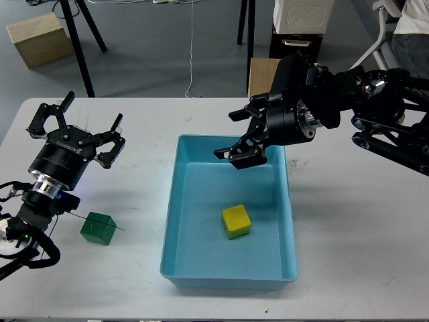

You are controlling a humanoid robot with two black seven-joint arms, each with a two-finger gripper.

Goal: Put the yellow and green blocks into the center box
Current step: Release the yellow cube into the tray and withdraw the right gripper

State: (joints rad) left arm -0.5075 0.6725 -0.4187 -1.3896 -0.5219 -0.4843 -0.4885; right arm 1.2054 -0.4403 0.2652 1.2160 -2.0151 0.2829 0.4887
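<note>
The yellow block point(236, 221) lies on the bottom of the light blue tray point(173, 228), a little right of its middle. The dark green block point(98, 228) sits on the white table left of the tray. My right gripper point(235, 137) hangs open and empty above the tray's far end, apart from the yellow block. My left gripper point(75, 125) is open and empty over the table at the far left, beyond the green block and not touching it.
The white table point(355, 228) carries the tray at its middle. A thin black strand sticks out from my left arm, in front of the green block in the view. Beyond the table's far edge stand a wooden box point(39, 39), black stand legs point(80, 40) and a brown box point(261, 75).
</note>
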